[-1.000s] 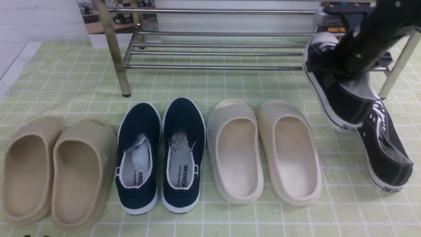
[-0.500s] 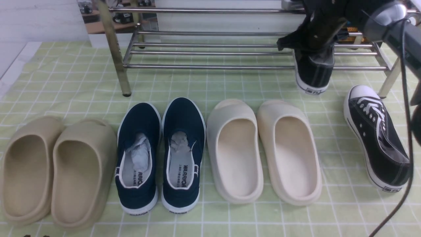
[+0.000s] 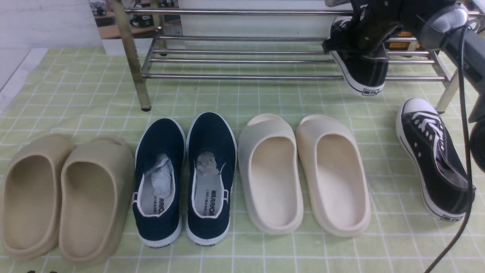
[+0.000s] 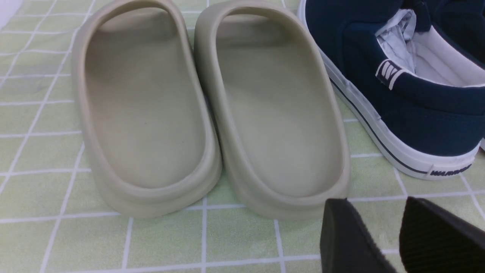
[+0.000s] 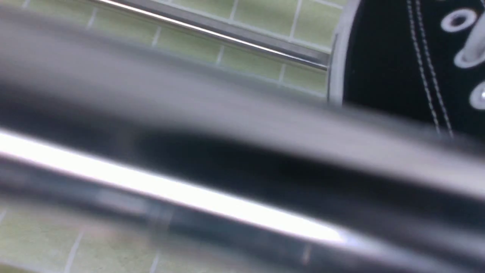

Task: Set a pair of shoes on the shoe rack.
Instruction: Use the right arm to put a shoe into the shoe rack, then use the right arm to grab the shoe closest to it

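The shoe rack (image 3: 242, 77) of steel tubes stands at the back of the green checked cloth. One black sneaker (image 3: 362, 72) lies tilted across the right part of the rack's lower bars, with its heel sticking out over the front bar. My right gripper (image 3: 369, 41) is on its opening and looks shut on it. In the right wrist view a blurred rack bar (image 5: 170, 197) hides the jaws, and the sneaker's side (image 5: 394, 64) shows. The other black sneaker (image 3: 434, 159) lies on the cloth at the right. My left gripper (image 4: 373, 206) is open and empty, low over the cloth.
In a row in front of the rack lie tan slides (image 3: 64, 197), navy slip-ons (image 3: 185, 178) and cream slides (image 3: 303, 174). The left gripper is just beside the tan slides (image 4: 212, 113) and a navy slip-on (image 4: 409, 94). A black cable (image 3: 464, 113) hangs at the right.
My right gripper carried the black sneaker from beside its mate back to the rack. Since half a second ago the heel has risen and the shoe has tilted onto the lower bars.
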Controlling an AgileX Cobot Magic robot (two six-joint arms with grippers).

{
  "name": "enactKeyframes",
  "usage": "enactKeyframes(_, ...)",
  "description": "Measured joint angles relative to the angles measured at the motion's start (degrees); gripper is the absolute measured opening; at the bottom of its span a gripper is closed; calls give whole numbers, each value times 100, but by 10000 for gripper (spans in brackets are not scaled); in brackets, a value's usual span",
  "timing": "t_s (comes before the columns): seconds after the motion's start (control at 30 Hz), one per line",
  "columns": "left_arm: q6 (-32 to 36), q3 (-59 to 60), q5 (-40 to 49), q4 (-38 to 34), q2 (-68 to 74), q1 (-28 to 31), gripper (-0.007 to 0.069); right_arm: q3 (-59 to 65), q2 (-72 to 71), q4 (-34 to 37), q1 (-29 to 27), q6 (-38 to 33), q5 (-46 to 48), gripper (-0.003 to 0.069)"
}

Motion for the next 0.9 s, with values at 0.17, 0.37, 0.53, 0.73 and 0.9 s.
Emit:
enactKeyframes(0.17,0,0,0,0,0,0,239,4,17,203,-40,20,-49,312)
enactKeyframes(0.37,0,0,0,0,0,0,239,472,-438,388,-45,22,-105,477)
enactKeyframes(0.53,0,0,0,0,0,0,239,1769,-1482,441,-167,22,-157,517)
enactKeyframes(0.73,0,0,0,0,0,0,239,2856,-2428,441,-270,16,-52,518)
enactKeyframes(0.9,0,0,0,0,0,0,239,3511,-3260,441,-556,22,-40,518)
